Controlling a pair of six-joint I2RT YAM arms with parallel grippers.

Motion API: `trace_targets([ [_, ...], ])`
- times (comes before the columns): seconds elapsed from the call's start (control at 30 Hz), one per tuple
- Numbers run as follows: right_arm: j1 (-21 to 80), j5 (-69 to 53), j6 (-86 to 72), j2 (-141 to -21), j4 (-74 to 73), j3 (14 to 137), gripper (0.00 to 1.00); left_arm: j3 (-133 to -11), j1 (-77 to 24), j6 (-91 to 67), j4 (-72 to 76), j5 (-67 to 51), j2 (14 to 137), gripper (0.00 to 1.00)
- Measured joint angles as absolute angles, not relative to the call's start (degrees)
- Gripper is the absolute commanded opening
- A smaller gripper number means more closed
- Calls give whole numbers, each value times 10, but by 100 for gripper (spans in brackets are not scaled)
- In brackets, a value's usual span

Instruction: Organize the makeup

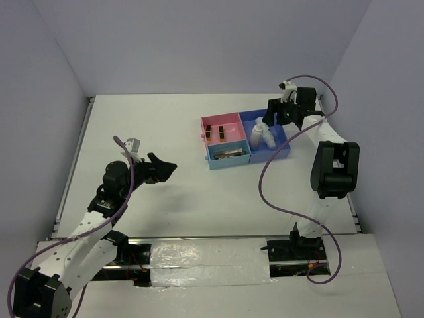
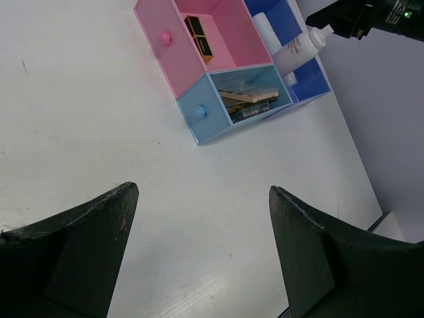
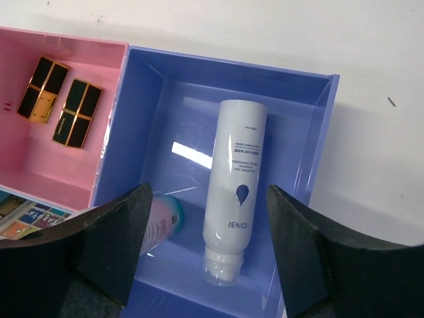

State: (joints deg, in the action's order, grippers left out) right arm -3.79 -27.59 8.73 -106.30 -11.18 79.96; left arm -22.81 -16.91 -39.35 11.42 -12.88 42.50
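Note:
The pink-and-blue tray (image 1: 211,142) holds the makeup. Two black-gold pieces (image 3: 43,89) lie in its pink compartment (image 3: 66,165). Palettes (image 2: 248,99) are stacked in the light-blue compartment. A white bottle (image 3: 233,192) lies and a smaller pinkish bottle (image 3: 159,225) stands in the dark-blue compartment (image 3: 298,139). My right gripper (image 1: 281,114) hovers open above the white bottle, with a jaw on each side and not touching it. My left gripper (image 1: 165,167) is open and empty over bare table, well left of the tray.
The tray sits at the back right of the white table (image 1: 152,126). Grey walls close in the table at the back and both sides. The right arm's purple cable (image 1: 265,179) loops over the table in front of the tray.

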Motion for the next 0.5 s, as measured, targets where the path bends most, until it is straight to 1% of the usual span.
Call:
trace_targets([
  [0.03,-38,-276,88,-1063,-113,800,82,-228,-169,-393,113,-129,425,92],
  [0.07,-38,-276,87,-1062,-116,800,99,-228,-169,-393,112,-129,425,92],
  [0.13,-38,-276,89,-1057,-125,800,100,-228,-169,-393,107,-127,423,91],
  [0.23,-38,-276,99,-1035,-152,800,100,-228,-169,-393,103,-125,416,77],
  [0.27,-38,-277,103,-1022,-162,800,100,-228,-169,-394,102,-124,413,62],
  [0.33,-38,-277,117,-987,-176,797,100,-228,-169,-395,103,-123,410,46],
  [0.37,-38,-279,126,-961,-185,793,99,-228,-169,-392,105,-123,410,34],
  [0.4,-38,-280,133,-934,-193,790,100,-228,-169,-393,105,-123,411,32],
  [0.43,-38,-281,143,-905,-198,787,99,-228,-169,-392,106,-123,411,32],
  [0.5,-38,-283,160,-846,-208,780,99,-228,-169,-390,108,-124,416,49],
])
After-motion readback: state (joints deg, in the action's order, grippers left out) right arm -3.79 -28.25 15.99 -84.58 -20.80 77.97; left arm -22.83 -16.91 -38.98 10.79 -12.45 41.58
